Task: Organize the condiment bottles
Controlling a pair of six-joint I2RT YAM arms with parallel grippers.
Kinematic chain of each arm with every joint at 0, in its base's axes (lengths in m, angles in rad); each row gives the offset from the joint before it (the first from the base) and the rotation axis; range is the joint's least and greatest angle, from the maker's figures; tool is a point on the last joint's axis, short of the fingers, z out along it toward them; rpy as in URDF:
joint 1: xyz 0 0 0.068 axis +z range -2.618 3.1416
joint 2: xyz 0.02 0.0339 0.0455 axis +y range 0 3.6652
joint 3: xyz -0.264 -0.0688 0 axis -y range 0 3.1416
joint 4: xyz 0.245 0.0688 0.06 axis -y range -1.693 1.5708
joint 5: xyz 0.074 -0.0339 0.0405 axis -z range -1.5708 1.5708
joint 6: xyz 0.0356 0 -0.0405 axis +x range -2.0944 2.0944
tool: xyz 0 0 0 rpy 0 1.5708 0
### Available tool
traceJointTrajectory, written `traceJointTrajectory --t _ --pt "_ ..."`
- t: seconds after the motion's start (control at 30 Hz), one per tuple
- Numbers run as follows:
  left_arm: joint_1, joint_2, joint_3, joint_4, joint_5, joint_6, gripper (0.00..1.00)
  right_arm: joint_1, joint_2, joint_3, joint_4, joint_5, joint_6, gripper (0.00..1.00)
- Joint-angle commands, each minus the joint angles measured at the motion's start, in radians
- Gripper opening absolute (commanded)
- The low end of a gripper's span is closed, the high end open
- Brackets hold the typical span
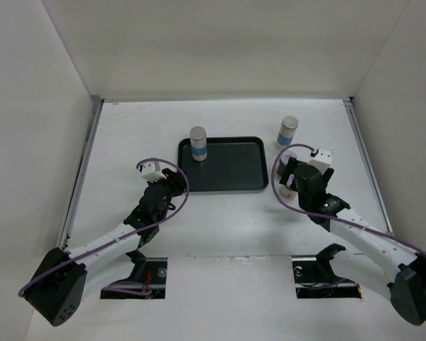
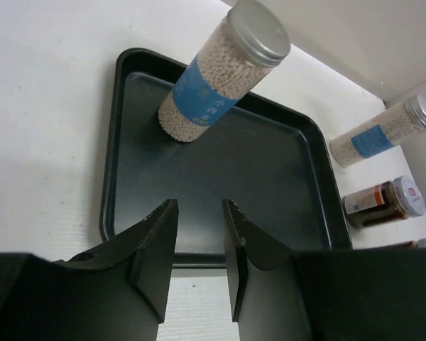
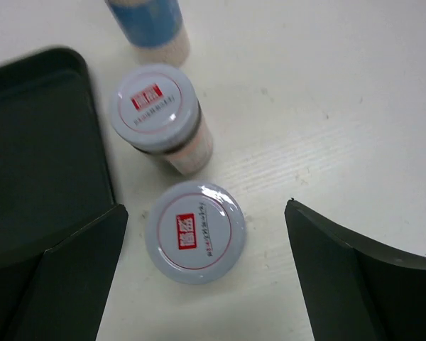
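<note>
A tall whitish bottle (image 1: 198,144) with a blue band and grey cap stands in the back left corner of the black tray (image 1: 234,177); it also shows in the left wrist view (image 2: 220,71). The second tall bottle (image 1: 287,133) stands on the table right of the tray. Two short brown jars with pale grey, red-labelled lids (image 3: 156,106) (image 3: 195,231) stand beside the tray's right edge. My right gripper (image 3: 206,207) is open wide above the nearer jar, touching nothing. My left gripper (image 2: 199,213) is open and empty at the tray's near left edge.
White walls enclose the table on the left, back and right. The tray's floor (image 2: 255,177) holds only the one bottle. In the top view my right wrist (image 1: 302,181) covers most of the two jars.
</note>
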Motion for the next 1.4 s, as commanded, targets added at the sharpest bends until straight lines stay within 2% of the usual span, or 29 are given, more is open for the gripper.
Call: traceJointTrajectory --t 0.0,0.27,0.37,0.47,0.53,0.67,0.77,0.9,1.03,1.23,1.37 --pt "0.027 -0.017 -0.046 0.194 0.052 -0.058 0.29 -0.034 0.052 0.053 -0.063 -0.091 0.027 1.00" --pt "0.038 0.001 -0.088 0.248 0.078 -0.095 0.33 -0.058 0.167 0.076 -0.057 -0.134 0.053 0.98" --pt "0.043 0.003 -0.096 0.249 0.077 -0.110 0.38 -0.061 0.211 0.090 -0.055 -0.137 0.054 0.83" --pt "0.056 0.000 -0.102 0.248 0.074 -0.121 0.40 -0.055 0.221 0.098 -0.054 -0.121 0.054 0.60" --pt "0.072 -0.009 -0.105 0.243 0.077 -0.126 0.40 -0.036 0.176 0.099 -0.055 -0.073 0.050 0.52" --pt "0.084 -0.002 -0.109 0.249 0.071 -0.139 0.40 0.066 0.051 0.151 -0.129 -0.002 0.054 0.48" --pt "0.086 0.018 -0.109 0.251 0.071 -0.156 0.42 0.124 0.059 0.223 -0.135 -0.031 0.050 0.48" --pt "0.096 0.040 -0.111 0.265 0.069 -0.156 0.41 0.159 0.216 0.328 0.004 -0.114 0.021 0.48" --pt "0.099 0.037 -0.117 0.268 0.068 -0.153 0.41 0.179 0.462 0.484 0.161 -0.192 -0.034 0.48" --pt "0.107 0.029 -0.125 0.268 0.066 -0.156 0.40 0.185 0.821 0.778 0.218 -0.234 -0.094 0.48" --pt "0.109 0.024 -0.125 0.268 0.068 -0.152 0.39 0.187 0.966 0.903 0.229 -0.231 -0.097 0.48"
